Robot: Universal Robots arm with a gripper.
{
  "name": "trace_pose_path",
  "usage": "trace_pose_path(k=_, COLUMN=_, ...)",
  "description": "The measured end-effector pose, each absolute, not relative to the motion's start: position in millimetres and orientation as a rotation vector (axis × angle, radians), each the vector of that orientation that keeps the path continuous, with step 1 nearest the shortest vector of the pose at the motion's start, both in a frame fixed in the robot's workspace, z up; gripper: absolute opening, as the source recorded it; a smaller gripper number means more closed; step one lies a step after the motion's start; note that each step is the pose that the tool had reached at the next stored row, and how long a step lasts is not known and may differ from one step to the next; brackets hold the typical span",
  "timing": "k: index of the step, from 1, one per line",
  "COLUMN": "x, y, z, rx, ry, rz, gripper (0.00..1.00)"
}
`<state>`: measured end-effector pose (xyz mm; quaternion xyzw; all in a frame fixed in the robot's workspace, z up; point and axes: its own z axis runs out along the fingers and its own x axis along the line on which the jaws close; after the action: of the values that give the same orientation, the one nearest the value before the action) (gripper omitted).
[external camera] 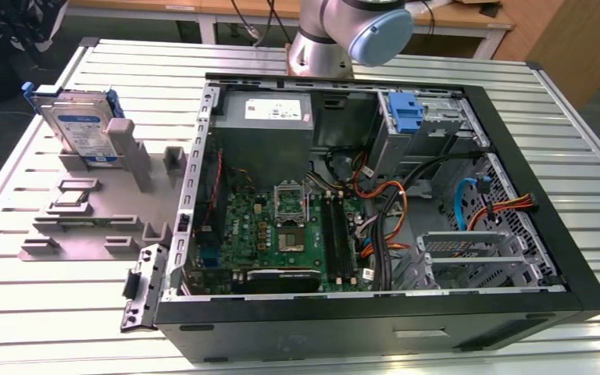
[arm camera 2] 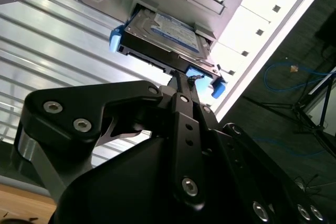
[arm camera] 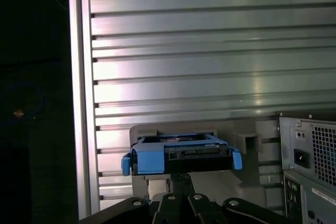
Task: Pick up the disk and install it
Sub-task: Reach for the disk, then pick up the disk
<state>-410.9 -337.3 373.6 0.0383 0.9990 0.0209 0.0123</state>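
Observation:
The disk (external camera: 79, 126), silver-grey with a white-and-blue label and a blue carrier frame, stands on edge in a slot of the grey fixture (external camera: 91, 230) at the exterior view's left, outside the computer case. Both wrist views look at the disk (arm camera 2: 165, 32) (arm camera: 181, 156) from a distance. My gripper (arm camera 2: 179, 80) (arm camera: 181, 179) has its black fingers pressed together with nothing between them. It lines up with the disk's blue end but stays apart from it.
The open computer case (external camera: 550, 234) takes up the middle and right of the slatted table (external camera: 29, 312). Inside it are the motherboard (external camera: 279, 234), a grey power supply (external camera: 266, 117), loose cables and a blue bracket (external camera: 409, 113) on the drive bay. The arm's joint (external camera: 362, 31) stands behind the case.

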Motion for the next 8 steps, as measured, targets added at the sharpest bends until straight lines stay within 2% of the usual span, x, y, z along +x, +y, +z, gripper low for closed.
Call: trace_pose_path(k=8, x=-419.7, y=-336.0, z=372.3, rx=0.119, ry=3.114, rz=0.065, gripper=0.1)
